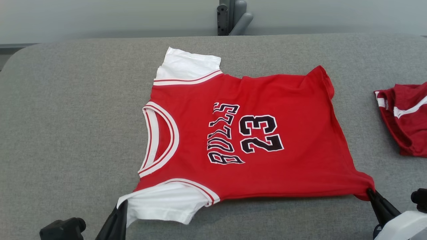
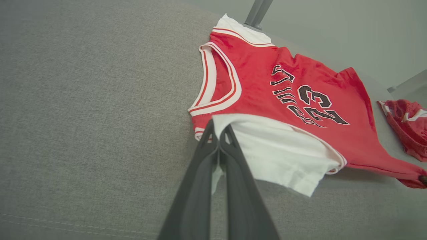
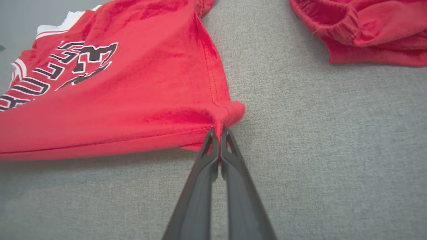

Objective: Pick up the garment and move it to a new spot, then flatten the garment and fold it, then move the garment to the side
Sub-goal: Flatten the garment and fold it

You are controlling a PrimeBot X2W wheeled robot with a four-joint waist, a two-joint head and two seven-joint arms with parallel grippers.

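Note:
The garment [image 1: 260, 166] is a red jersey with white sleeves and "BULLS 23" in black, spread on the grey table with its neck to the left. My left gripper [image 1: 122, 204] is shut on the near white sleeve's edge [image 2: 263, 150], pinched between the fingertips [image 2: 218, 130]. My right gripper [image 1: 369, 191] is shut on the near hem corner [image 3: 230, 111], the cloth bunched at its tips [image 3: 219, 131]. The near edge of the garment [image 3: 100, 133] is lifted slightly off the table between the two grips.
A second red garment with white stripes [image 1: 405, 116] lies crumpled at the right edge of the table [image 1: 66, 116]; it shows too in the wrist views [image 2: 405, 126] [image 3: 363, 30]. A grey post [image 1: 233, 16] stands behind the table's far edge.

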